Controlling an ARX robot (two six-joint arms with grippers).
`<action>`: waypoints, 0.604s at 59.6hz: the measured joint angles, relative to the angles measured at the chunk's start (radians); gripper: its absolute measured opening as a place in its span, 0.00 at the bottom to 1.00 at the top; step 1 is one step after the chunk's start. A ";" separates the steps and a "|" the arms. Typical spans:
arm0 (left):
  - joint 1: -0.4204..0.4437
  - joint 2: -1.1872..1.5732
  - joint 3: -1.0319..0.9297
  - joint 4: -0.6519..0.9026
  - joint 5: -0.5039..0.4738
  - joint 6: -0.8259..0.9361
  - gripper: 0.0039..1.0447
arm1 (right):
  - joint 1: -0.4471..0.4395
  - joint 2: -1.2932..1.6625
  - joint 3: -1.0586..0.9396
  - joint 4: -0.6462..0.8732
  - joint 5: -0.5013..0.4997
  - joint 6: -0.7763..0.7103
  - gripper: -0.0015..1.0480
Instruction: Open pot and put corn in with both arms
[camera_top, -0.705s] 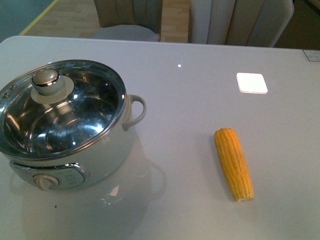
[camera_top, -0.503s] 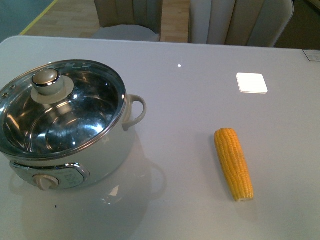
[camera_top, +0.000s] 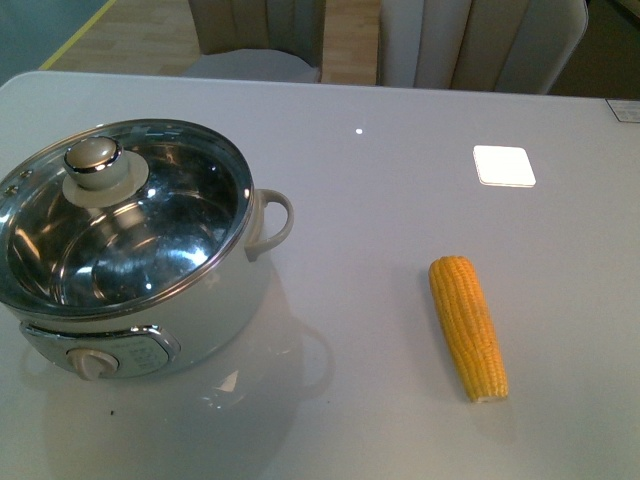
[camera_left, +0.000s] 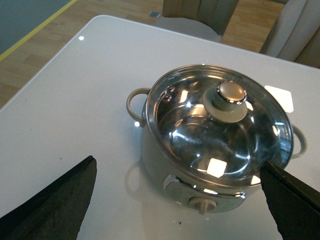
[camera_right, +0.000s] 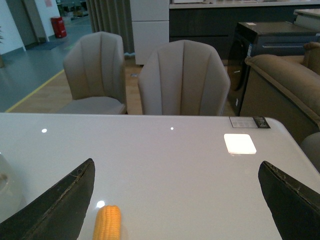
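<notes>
We saw nothing moved since earlier: the glass lid (camera_top: 150, 235) sat on the round, steel-rimmed white pot (camera_top: 228, 300), the tapered, kernelled corn (camera_top: 468, 325) lay well right of it; left gripper (camera_left: 177, 162) and right gripper (camera_right: 176, 164) gaped wide, empty

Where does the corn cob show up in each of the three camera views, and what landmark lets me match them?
Front view: the corn lies on the table, right of the pot and apart from it.
Left wrist view: not in it.
Right wrist view: only one end of the corn shows, cut off by the picture's edge.
Shared landmark: the bright square patch on the table, seen in all three views.
</notes>
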 joint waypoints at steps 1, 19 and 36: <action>-0.003 0.026 0.009 0.026 0.000 -0.002 0.94 | 0.000 0.000 0.000 0.000 0.000 0.000 0.92; -0.074 0.692 0.096 0.666 0.012 0.008 0.94 | 0.000 0.000 0.000 0.000 0.000 0.000 0.92; -0.095 1.312 0.232 1.096 0.038 0.040 0.94 | 0.000 0.000 0.000 0.000 0.000 0.000 0.92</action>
